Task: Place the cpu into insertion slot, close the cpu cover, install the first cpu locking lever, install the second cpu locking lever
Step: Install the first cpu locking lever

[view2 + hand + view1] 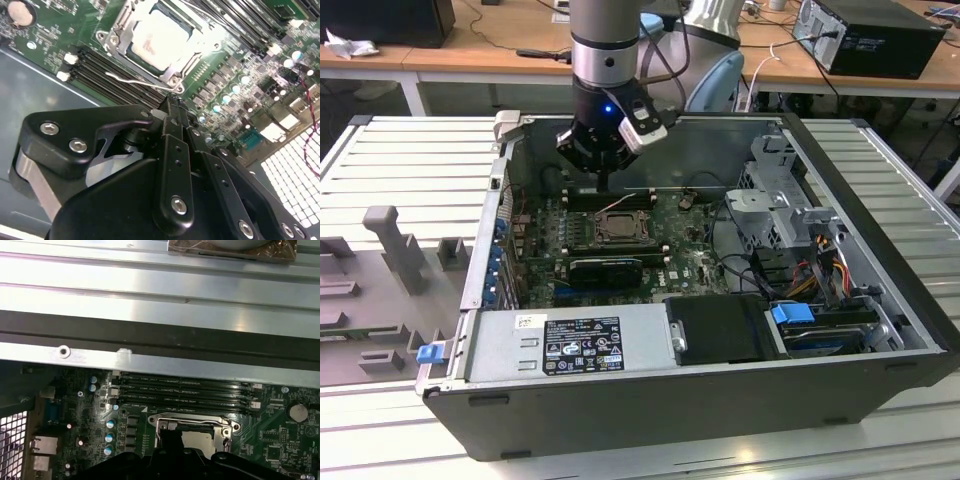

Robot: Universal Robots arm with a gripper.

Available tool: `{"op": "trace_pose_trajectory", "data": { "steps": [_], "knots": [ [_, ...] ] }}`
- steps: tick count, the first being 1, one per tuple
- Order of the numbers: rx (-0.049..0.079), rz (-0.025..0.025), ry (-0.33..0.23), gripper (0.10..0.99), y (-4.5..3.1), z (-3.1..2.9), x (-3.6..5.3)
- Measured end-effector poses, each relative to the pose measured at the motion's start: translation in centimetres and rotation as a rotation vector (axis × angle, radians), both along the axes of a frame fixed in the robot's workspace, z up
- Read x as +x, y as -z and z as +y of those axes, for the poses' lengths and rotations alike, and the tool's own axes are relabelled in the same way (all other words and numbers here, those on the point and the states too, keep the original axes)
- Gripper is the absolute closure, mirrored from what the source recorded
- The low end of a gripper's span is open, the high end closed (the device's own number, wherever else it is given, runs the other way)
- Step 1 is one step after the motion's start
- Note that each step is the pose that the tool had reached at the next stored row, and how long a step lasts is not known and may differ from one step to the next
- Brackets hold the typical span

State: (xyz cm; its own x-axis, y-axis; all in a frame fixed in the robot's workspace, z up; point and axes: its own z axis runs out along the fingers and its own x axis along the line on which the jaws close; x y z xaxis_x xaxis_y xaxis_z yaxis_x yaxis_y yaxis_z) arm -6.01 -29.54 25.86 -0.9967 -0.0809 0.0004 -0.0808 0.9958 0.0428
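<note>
Workbench slats carry an opened computer case [720,400]. On its green board, the cpu [159,39] lies seated in the insertion slot [116,37], cover frame apparently down, one thin locking lever [135,81] sprung free. Above it, the gripper [172,107] hangs with jaws pinched together, empty. Likely risk: the narrow tips slip off that wire and scrape the memory slots [185,390].

From my seat, the gripper [607,170] hangs over the open computer case [880,300], near the far wall at upper centre of the exterior view. Below it the insertion slot [617,228] lies uncovered from above. The memory slots [605,198] sit just behind it and the graphics card [606,268] just in front. The drive cage [780,200] and loose cables [740,265] crowd the exterior view's right.
</note>
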Motion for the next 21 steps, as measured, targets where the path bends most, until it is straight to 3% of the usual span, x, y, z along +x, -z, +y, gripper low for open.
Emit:
{"op": "trace_pose_trajectory", "data": {
  "steps": [5,6,9,10,16,21],
  "knots": [
    [0.002,0.0000,0.000,0.980,0.12,-0.03,0.81],
    [0.013,0.0001,0.000,0.980,0.13,-0.06,0.84],
    [0.064,0.0000,0.000,0.980,0.20,-0.18,0.84],
    [0.068,-0.0001,0.000,0.980,0.31,-0.26,0.84],
    [0.069,0.0000,-0.001,0.980,1.49,-0.29,0.97],
    [0.070,0.0000,-0.001,0.980,2.13,-0.21,1.96]
  ]
}}
